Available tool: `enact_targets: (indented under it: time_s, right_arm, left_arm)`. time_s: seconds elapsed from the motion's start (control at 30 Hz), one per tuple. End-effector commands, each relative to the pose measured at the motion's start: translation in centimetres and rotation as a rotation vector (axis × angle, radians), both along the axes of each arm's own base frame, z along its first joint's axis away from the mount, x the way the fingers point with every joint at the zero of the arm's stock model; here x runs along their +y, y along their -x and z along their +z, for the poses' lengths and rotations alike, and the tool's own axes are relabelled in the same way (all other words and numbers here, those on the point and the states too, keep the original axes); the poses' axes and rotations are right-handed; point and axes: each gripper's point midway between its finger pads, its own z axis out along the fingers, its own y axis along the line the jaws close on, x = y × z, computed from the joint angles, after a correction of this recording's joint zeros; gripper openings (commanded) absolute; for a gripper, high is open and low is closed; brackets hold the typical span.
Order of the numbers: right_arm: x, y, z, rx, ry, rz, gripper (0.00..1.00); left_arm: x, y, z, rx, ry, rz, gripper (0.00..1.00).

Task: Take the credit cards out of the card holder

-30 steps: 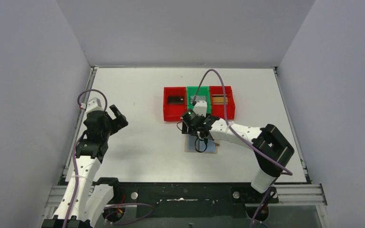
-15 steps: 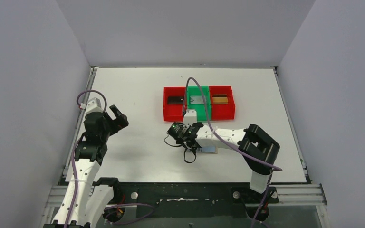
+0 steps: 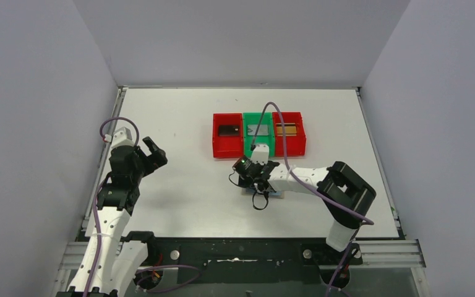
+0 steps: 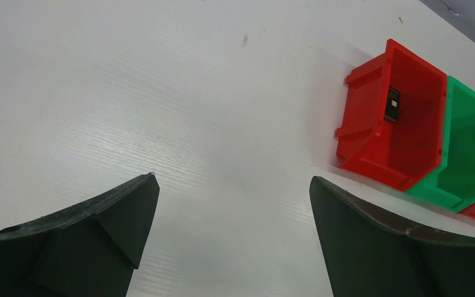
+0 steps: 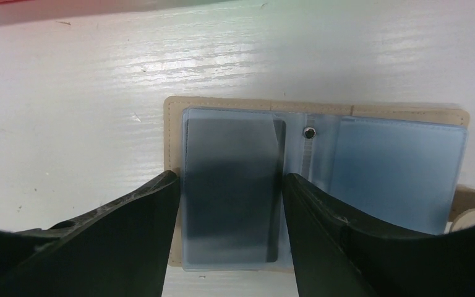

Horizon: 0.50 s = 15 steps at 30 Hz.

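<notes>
The card holder (image 5: 321, 111) lies open flat on the table, beige with light blue clear sleeves and a small snap. A dark grey credit card (image 5: 232, 185) sits in its left sleeve. My right gripper (image 5: 230, 175) is open and low over it, one finger on each side of that card. From above, the right gripper (image 3: 255, 184) hides most of the holder (image 3: 273, 193). Other cards lie in the bins: a dark one (image 3: 227, 130), a silver one (image 3: 259, 130) and a gold-brown one (image 3: 286, 129). My left gripper (image 4: 233, 179) hangs open over bare table, far left.
Three bins stand in a row behind the holder: red (image 3: 218, 145), green (image 3: 247, 145) and red (image 3: 301, 143). The left wrist view shows the left red bin (image 4: 371, 124) and the green bin (image 4: 470, 154). A purple cable (image 3: 278, 124) arcs over the bins.
The right gripper swung left, then came back over the holder's left sleeve, and its jaws have narrowed. It now covers more of the holder. The left arm has not moved.
</notes>
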Motion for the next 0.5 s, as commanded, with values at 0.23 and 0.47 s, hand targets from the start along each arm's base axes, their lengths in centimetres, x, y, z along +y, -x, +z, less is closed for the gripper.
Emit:
enact_targets:
  time_s: [0.23,0.47]
  right_arm:
    - [2.15,-0.01,1.41,-0.061,-0.164,0.073,0.64]
    - [1.73,0.14,1.73,-0.071,-0.207,0.056,0.63]
  left_arm:
    - [0.22,-0.63,2.02,-0.071,0.0,0.008,0.96]
    - [0.13,-0.64,1.95,-0.068,0.003,0.004,0.96]
